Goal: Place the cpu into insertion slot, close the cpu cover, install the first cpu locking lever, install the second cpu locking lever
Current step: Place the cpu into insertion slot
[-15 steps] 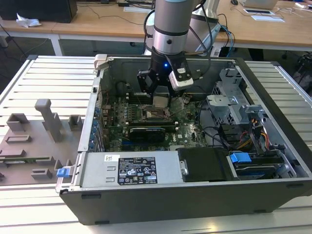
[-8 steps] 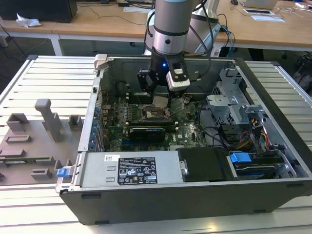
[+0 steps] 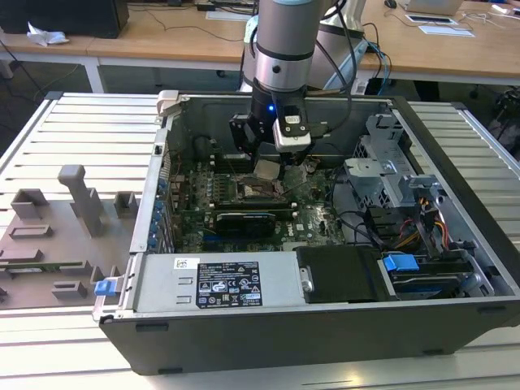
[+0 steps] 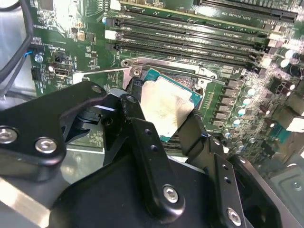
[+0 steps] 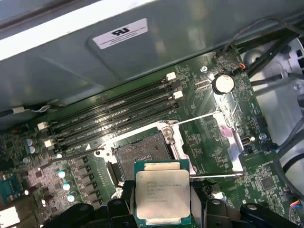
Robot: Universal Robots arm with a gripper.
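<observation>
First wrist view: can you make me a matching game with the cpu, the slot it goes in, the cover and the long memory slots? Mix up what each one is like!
Things:
1. cpu
2. insertion slot
3. cpu cover
4. memory slots

What each is like:
a. long, black, lying side by side
b. swung open, off the slot
c. gripped by the end effector, above the board
d. uncovered, nothing in it

Pairs: 1-c, 2-d, 3-b, 4-a.
</observation>
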